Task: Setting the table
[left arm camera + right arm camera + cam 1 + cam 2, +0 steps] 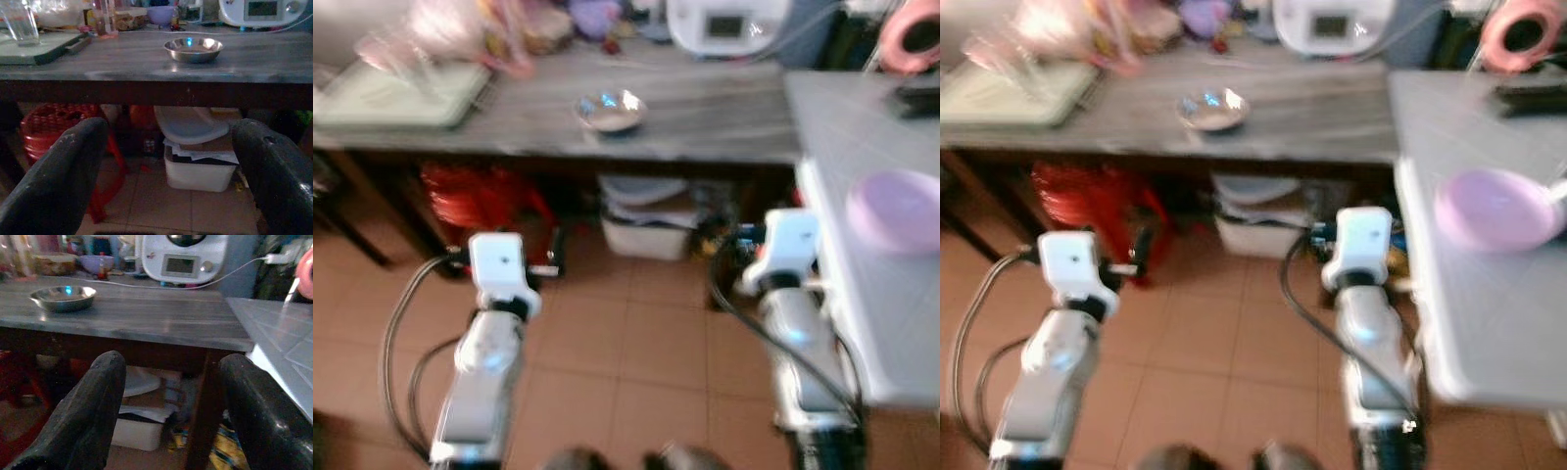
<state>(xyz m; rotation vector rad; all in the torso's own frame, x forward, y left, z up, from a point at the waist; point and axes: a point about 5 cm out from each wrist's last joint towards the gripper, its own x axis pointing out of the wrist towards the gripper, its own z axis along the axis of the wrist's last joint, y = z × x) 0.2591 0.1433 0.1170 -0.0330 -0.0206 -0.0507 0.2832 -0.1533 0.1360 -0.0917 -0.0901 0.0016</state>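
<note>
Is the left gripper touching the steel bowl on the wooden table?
Apart. In the left wrist view the open left gripper hangs below the table edge, while the steel bowl sits on the tabletop beyond it.

Both silver arms are stretched out forward and low, side by side but well apart, each with a white wrist block at the front and black cables looping off it. The head views are pretty blurry. The left gripper (168,183) has its two black fingers (58,181) spread wide with nothing between the jaws. Same deal for the right gripper (171,411): fingers (90,413) splayed wide apart, jaws empty.
</note>
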